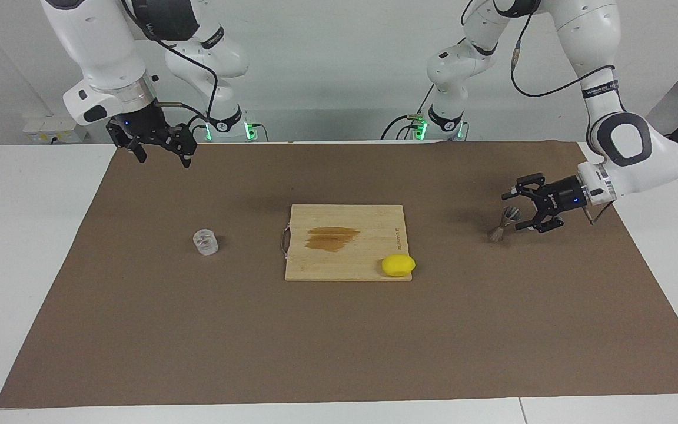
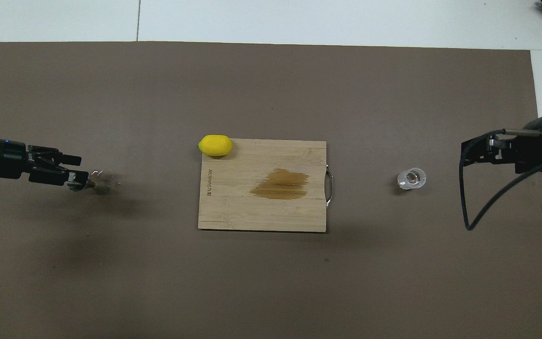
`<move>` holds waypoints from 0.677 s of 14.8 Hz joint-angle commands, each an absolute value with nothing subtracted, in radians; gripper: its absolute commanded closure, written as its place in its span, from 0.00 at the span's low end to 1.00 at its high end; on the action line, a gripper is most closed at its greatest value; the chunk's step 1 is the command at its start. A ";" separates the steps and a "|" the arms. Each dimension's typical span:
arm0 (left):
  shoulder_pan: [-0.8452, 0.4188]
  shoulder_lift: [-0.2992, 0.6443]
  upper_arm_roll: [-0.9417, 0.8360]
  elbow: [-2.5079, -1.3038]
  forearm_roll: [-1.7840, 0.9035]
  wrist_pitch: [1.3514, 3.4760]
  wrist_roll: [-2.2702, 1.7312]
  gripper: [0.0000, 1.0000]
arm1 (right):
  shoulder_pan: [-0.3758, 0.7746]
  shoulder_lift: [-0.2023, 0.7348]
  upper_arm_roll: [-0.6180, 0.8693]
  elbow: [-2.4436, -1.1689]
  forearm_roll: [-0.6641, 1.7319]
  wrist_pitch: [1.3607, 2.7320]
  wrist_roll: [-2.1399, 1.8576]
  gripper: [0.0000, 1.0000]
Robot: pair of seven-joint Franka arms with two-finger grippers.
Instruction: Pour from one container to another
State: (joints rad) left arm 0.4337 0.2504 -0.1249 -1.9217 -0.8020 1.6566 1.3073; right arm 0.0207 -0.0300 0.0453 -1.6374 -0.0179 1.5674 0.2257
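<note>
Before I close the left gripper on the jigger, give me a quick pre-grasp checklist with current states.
1. Jigger upright on the mat: ok.
2. Left gripper open, beside the jigger: ok.
3. Fingers straddling the jigger's waist: cannot tell.
4. Glass cup upright, untouched, toward the right arm's end: ok.
5. Right gripper raised, away from the cup, waiting: ok.
6. Cutting board and lemon apart from both containers: ok.

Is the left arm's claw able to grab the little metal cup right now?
Probably yes. The left gripper is open, low, right beside the jigger, with nothing between them. The jigger stands upright on the mat, untouched.
</note>
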 commanded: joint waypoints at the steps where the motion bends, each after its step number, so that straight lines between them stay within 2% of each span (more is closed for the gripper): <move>1: 0.488 0.259 -0.132 -1.940 -0.844 1.635 1.443 0.00 | 0.021 -0.032 0.040 -1.632 0.000 1.554 0.230 0.00; 5: 0.511 0.276 -0.130 -1.980 -0.949 1.623 1.604 0.00 | 0.021 -0.032 0.040 -1.632 0.000 1.554 0.230 0.00; 10: 0.528 0.285 -0.130 -2.014 -0.977 1.589 2.017 0.00 | 0.021 -0.032 0.040 -1.632 0.000 1.554 0.230 0.00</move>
